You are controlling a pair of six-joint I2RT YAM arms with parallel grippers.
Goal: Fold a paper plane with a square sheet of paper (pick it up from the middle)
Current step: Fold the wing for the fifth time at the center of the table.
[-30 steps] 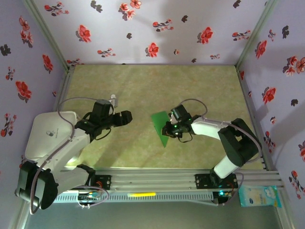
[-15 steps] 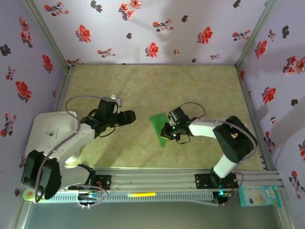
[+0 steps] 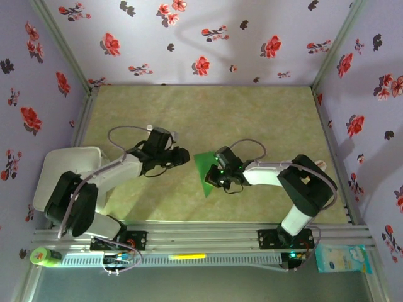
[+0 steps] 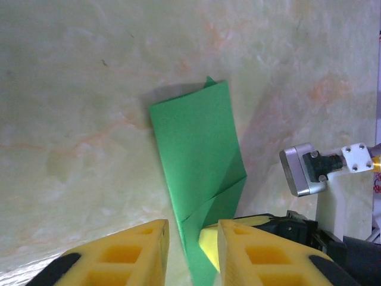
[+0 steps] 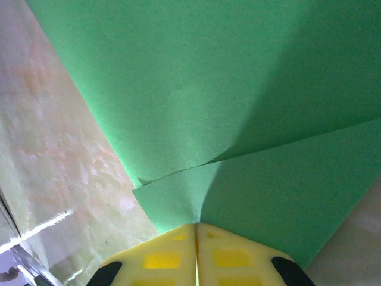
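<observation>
The square sheet of paper [image 3: 204,168] is bright green and folded into a creased, pointed shape, held just above the table centre. My right gripper [image 3: 217,177] is shut on its right side; in the right wrist view the closed fingertips [image 5: 196,226] pinch the paper [image 5: 196,107] at a fold. My left gripper [image 3: 184,156] sits at the paper's left edge. In the left wrist view the paper [image 4: 196,149] has its near edge running down between the left gripper's [image 4: 191,227] yellow fingers, which stand a little apart. A yellow fingertip [image 4: 209,245] of the right gripper shows on top of the paper.
A tiny white bottle [image 3: 151,128] stands just behind the left arm. A white board [image 3: 63,173] lies at the table's left edge. Flowered walls close in three sides. The right arm's metal wrist part [image 4: 302,170] hangs close to the left fingers.
The left arm swung right to the paper's edge and its jaws narrowed. The right gripper carried the paper slightly left, still shut on it.
</observation>
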